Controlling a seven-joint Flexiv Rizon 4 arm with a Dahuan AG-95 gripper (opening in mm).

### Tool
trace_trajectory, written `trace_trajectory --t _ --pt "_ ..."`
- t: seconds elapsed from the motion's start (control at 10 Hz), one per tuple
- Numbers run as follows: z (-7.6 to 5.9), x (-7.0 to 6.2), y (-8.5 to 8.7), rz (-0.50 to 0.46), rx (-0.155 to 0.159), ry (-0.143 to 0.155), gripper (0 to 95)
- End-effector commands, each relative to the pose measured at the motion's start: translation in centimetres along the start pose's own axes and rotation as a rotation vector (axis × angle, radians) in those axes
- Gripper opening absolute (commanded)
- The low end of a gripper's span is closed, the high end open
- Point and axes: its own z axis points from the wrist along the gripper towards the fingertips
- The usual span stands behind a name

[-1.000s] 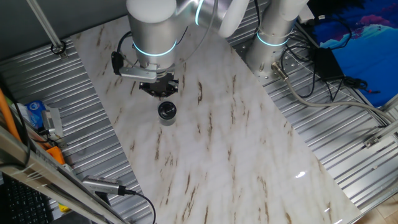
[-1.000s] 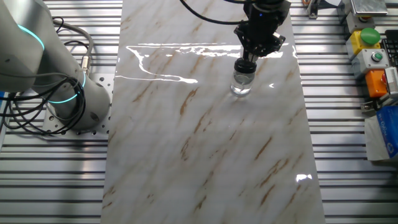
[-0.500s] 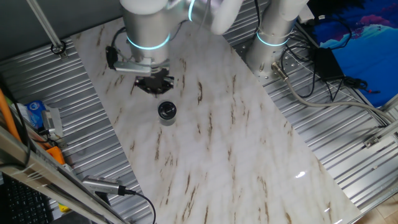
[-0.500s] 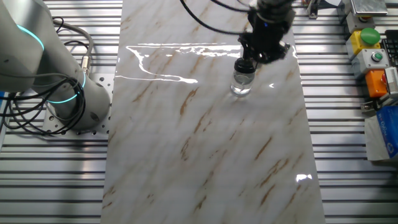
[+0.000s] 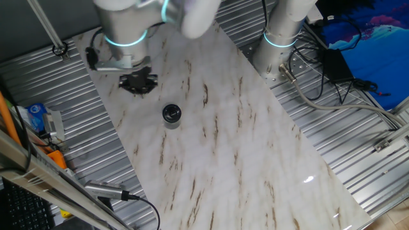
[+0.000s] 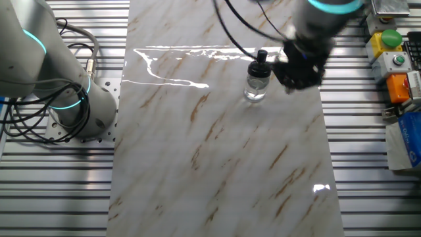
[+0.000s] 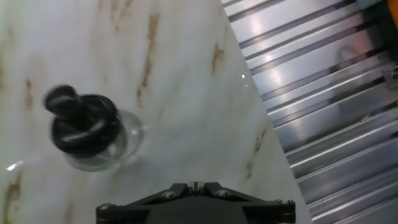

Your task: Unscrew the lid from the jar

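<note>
The small clear jar (image 5: 170, 119) stands on the marble table with its black lid (image 5: 170, 113) on top. It also shows in the other fixed view, jar (image 6: 255, 87) and lid (image 6: 259, 66), and in the hand view, jar (image 7: 118, 146) and lid (image 7: 83, 124), where it is blurred at the left. My gripper (image 5: 137, 83) hangs above the table to the side of the jar, apart from it; it is blurred in the other fixed view (image 6: 299, 71). In the hand view my gripper (image 7: 195, 185) has its fingertips together with nothing between them.
Ribbed metal decking (image 7: 323, 93) borders the marble table (image 5: 223, 147) close to the gripper. A box with coloured buttons (image 6: 393, 46) sits on the decking beyond it. The arm's base (image 5: 281, 38) and cables stand at the table's far corner.
My gripper has come down from above the jar and swung sideways toward the table's edge. The jar with its lid has stayed in place.
</note>
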Motion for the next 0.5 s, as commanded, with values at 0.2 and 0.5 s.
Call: trace_trajectory --t 0.2,0.5 --pt "-0.1 0.31 0.45 0.023 0.011 0.032 0.0" --pt "-0.25 0.29 1.04 0.1 0.015 0.034 0.0"
